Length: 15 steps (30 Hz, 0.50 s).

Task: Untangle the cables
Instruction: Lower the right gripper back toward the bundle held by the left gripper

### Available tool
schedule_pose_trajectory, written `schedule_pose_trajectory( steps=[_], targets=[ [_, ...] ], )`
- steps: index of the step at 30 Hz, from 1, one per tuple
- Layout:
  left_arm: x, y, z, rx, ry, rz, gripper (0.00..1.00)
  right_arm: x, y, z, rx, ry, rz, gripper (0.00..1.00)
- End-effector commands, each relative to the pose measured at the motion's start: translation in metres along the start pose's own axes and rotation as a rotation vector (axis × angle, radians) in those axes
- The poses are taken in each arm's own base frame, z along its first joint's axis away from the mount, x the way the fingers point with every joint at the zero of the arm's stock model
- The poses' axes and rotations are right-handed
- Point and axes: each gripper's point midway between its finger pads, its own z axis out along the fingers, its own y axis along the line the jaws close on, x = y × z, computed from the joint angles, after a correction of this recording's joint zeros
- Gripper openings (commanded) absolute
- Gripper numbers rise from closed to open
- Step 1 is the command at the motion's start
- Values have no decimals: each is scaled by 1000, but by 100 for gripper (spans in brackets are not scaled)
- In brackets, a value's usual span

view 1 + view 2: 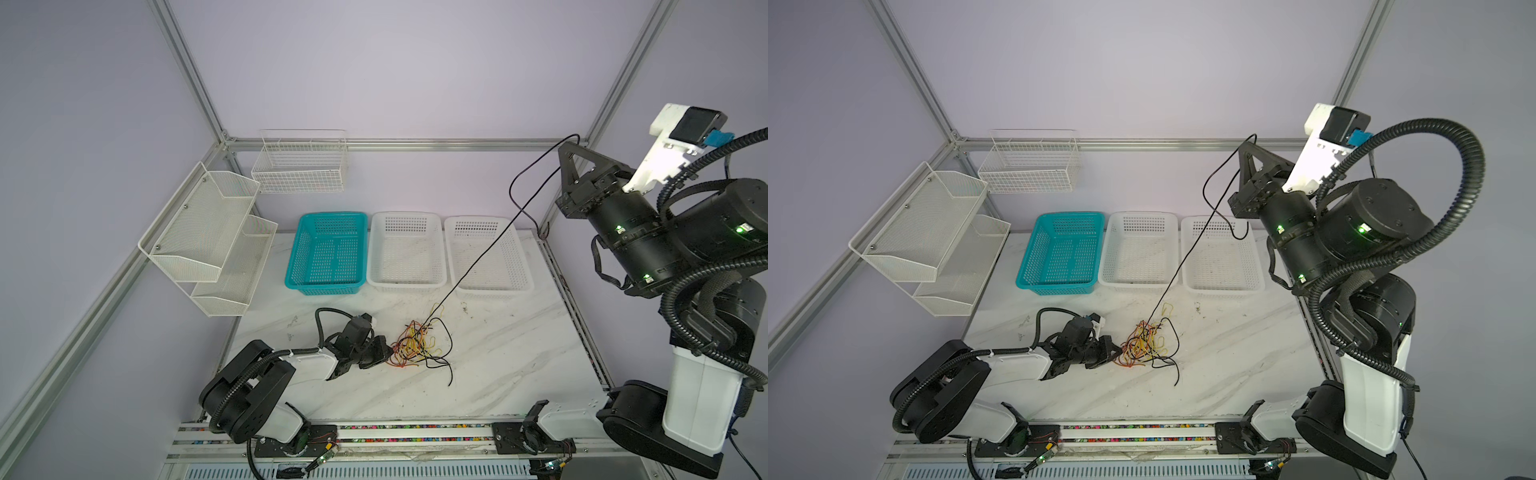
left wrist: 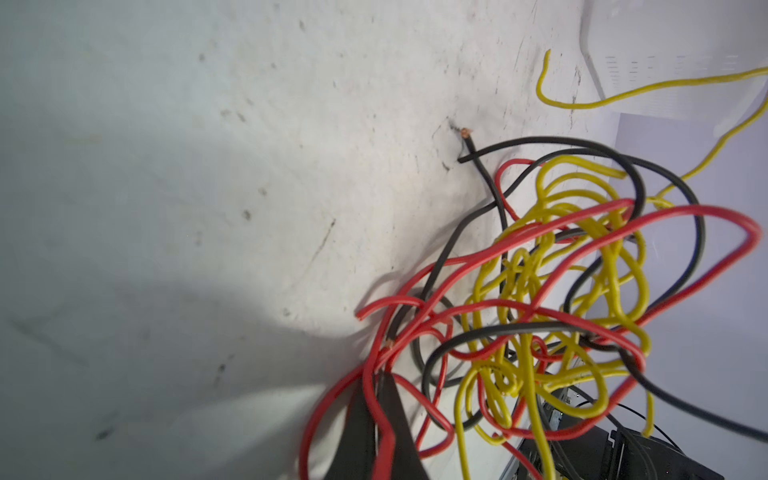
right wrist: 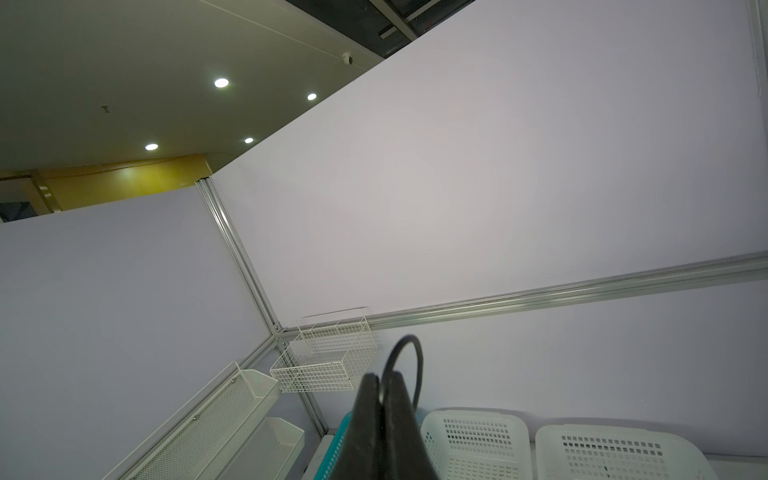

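Pinning the tangle [image 1: 415, 345] low on the counter [image 1: 519, 357], the left gripper [image 1: 388, 351] clamps a red cable [image 2: 374, 399] while the right gripper [image 1: 566, 146], raised high, pinches the black cable [image 1: 486, 251] taut, seemingly to draw it free.

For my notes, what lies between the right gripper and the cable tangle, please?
In both top views, a taut black cable spans it, passing over a white basket.

Both top views look down from high in front across the whole surface [image 1: 498, 365], the left wrist camera sits close on the cables [image 2: 540, 299], and the right wrist camera, up high, tilts toward wall [image 3: 457, 187] and ceiling [image 3: 124, 83], sharing the white baskets [image 3: 473, 440] with them.
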Motion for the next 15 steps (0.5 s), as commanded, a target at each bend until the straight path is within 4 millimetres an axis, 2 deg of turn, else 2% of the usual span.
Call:
schedule_pose_trajectory(
  steps=[1,2,4,6,7,9,11,14,15],
  targets=[
    [24,64,1,-210,55,-52,0,-38,-1,-22,-20,-108,52,0],
    [24,62,1,-198,56,-56,0,-22,-2,-17,-16,-64,43,0],
    [22,56,1,-177,52,-59,0,24,-2,-7,-25,66,16,0],
    [18,47,-1,-153,44,-55,0,89,-16,0,17,228,-5,0],
    [15,42,-2,-140,38,-51,0,111,-23,-2,36,272,-12,0],
    [10,32,-5,-116,30,-45,0,169,-47,-9,99,382,-30,0],
    [6,22,-8,-96,24,-34,0,212,-68,-20,155,454,-26,0],
    [3,14,-11,-81,24,-28,0,265,-96,-38,238,541,-16,0],
    [-1,5,-17,-53,5,-17,0,283,-105,-44,261,571,-8,0]
  ],
)
